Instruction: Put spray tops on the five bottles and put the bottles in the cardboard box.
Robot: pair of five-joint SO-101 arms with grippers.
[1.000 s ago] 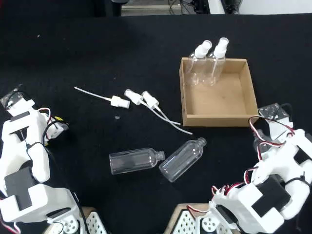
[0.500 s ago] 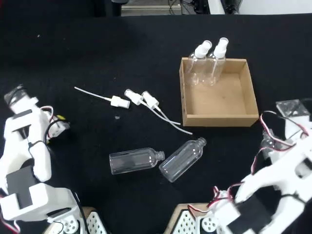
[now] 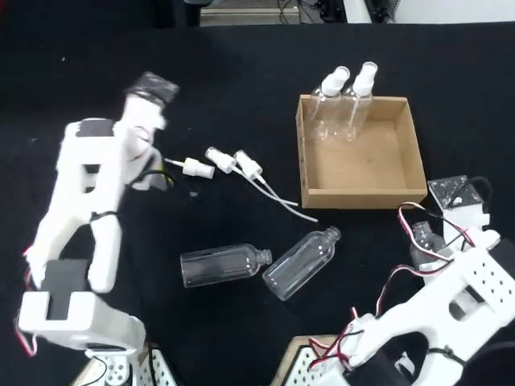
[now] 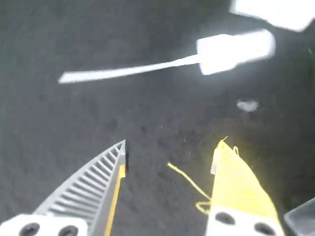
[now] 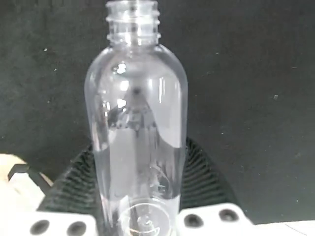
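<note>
An uncapped clear bottle (image 5: 136, 123) stands upright between the fingers of my right gripper (image 5: 138, 169), which is shut on it; in the high view this bottle (image 3: 420, 236) is in front of the box's near right corner. My left gripper (image 4: 172, 145) is open just short of a white spray top (image 4: 235, 48) with a long tube. In the high view that gripper (image 3: 159, 177) sits left of three spray tops (image 3: 221, 161). Two bare bottles (image 3: 224, 265) (image 3: 302, 261) lie on the mat. The cardboard box (image 3: 366, 195) holds two capped bottles (image 3: 342, 108) in its far left corner.
The black mat covers the whole table. Thin white dip tubes (image 3: 282, 201) trail from two of the spray tops toward the box's near left corner. Most of the box floor is bare. White arm bases stand at the near edge.
The left arm has swung up from the near left edge and out to the spray tops. The right arm has shifted and stretched while keeping the bottle.
</note>
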